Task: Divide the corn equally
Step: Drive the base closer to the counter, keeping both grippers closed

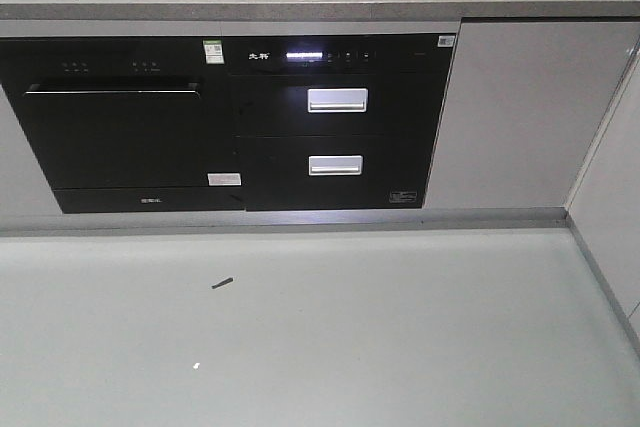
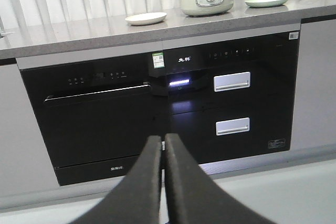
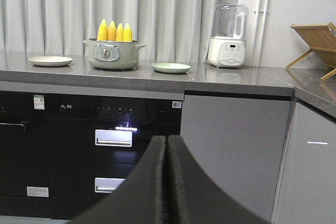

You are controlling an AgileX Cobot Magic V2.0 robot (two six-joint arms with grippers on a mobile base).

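Four cobs of corn (image 3: pixel 115 31) stand upright, tips up, packed side by side in a pale green electric pot (image 3: pixel 110 53) at the back of the grey worktop (image 3: pixel 236 80). A cream plate (image 3: pixel 50 61) lies to one side of the pot and a light green plate (image 3: pixel 170 67) to the other; both are bare and apart from the pot. Farther along the worktop is a white blender (image 3: pixel 227 36), and a bamboo rack (image 3: pixel 315 43) stands at the corner. Under the worktop sit black built-in appliances (image 2: pixel 100 119) with two silver-handled drawers (image 2: pixel 231 81). The left gripper (image 2: pixel 163 140) and the right gripper (image 3: pixel 167 140) hang low in front of the cabinets, well away from the corn, each with its jaws pressed together and nothing between them.
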